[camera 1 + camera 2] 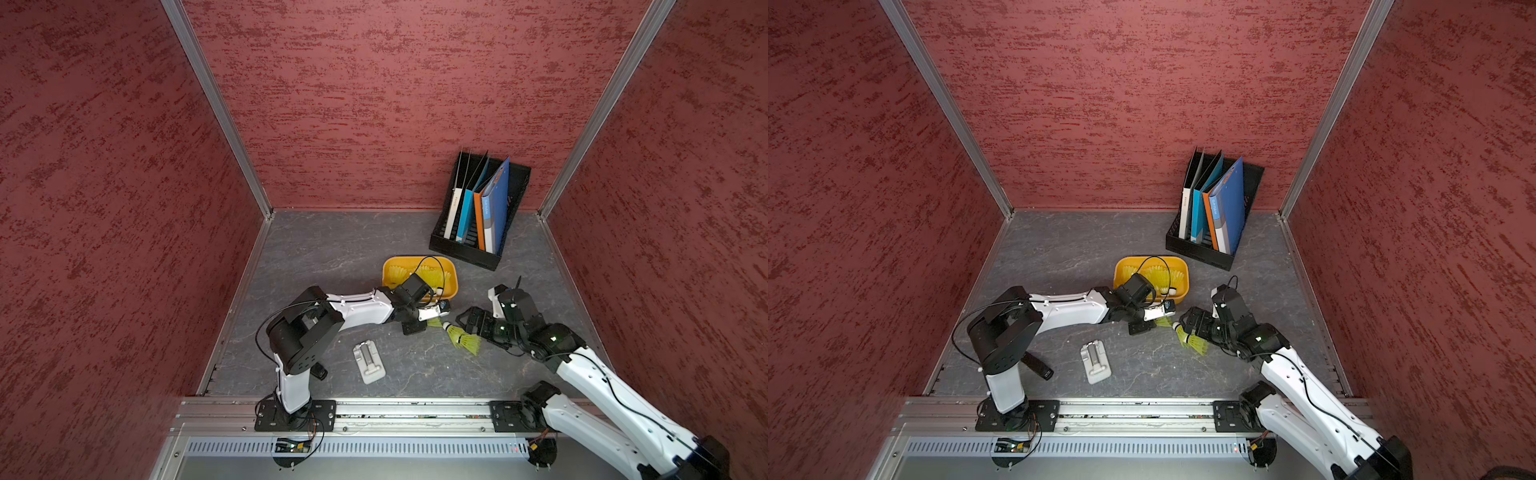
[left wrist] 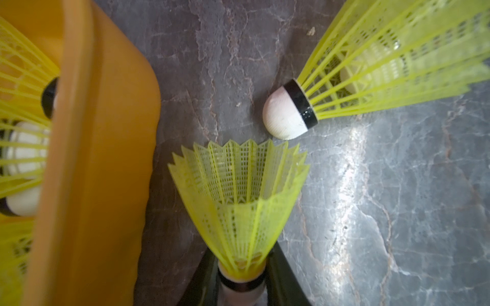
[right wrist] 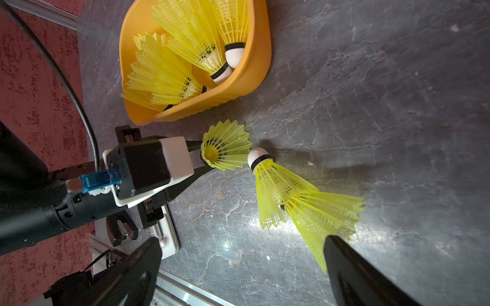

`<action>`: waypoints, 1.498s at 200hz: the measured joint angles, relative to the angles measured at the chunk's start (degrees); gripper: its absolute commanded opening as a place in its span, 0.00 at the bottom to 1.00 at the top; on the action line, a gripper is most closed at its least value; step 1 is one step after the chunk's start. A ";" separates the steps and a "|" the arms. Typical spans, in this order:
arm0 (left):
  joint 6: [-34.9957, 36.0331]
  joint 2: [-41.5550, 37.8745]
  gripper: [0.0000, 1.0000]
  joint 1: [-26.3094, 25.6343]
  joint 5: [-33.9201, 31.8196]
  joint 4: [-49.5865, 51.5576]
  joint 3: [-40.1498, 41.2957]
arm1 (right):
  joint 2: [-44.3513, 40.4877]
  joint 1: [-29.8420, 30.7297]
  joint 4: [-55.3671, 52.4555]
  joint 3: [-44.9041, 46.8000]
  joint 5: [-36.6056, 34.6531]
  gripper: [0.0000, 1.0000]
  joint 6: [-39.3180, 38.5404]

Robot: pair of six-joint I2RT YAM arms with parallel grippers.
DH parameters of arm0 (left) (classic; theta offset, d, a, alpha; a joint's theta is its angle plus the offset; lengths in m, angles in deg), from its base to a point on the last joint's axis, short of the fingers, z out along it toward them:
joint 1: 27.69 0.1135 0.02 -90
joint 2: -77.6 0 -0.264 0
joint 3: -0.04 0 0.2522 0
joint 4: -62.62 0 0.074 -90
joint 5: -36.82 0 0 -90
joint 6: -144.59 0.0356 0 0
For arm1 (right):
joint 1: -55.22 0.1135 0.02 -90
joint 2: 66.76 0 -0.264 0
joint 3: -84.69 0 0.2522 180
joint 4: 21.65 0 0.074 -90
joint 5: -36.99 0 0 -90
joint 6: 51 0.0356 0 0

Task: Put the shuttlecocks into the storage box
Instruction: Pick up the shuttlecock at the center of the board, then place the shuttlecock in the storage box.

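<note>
Gripping one shuttlecock (image 2: 238, 201) at its cork end, the left gripper (image 3: 202, 156) has its jaws pinched on it. The skirt points outward, just beside the storage box (image 3: 238, 82) and outside its wall. Several shuttlecocks (image 3: 185, 34) lie inside. Two nested shuttlecocks (image 3: 281, 190) lie on the table (image 3: 397, 106) near the right gripper (image 3: 242, 242), which is spread wide and empty. They are likely featherlight, and the mesh skirt crushes easily, so pinch the firm cork.

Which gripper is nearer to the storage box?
Left. The left gripper, fingers on a shuttlecock, is right beside the storage box; the right gripper is farther, at two stacked shuttlecocks.
</note>
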 measured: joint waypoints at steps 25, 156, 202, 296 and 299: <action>-1.14 -1.31 0.16 -0.63 -0.02 0.57 1.14 | -0.02 0.00 0.02 0.00 0.02 0.99 -0.35; -23.15 -18.08 0.17 -1.36 -1.14 1.79 3.56 | 3.08 -3.10 8.39 -3.54 9.66 0.98 -4.20; -33.92 -23.63 0.19 3.48 -0.83 -0.07 3.56 | 7.56 -3.28 12.17 -11.58 10.56 0.98 -8.68; -52.52 -20.59 0.20 17.31 -1.03 -6.38 3.78 | 26.71 -1.81 16.24 -24.02 9.81 0.98 -15.30; -52.98 -20.24 0.20 17.59 -1.01 -6.38 3.78 | 26.93 -1.68 16.20 -24.37 9.60 0.98 -15.37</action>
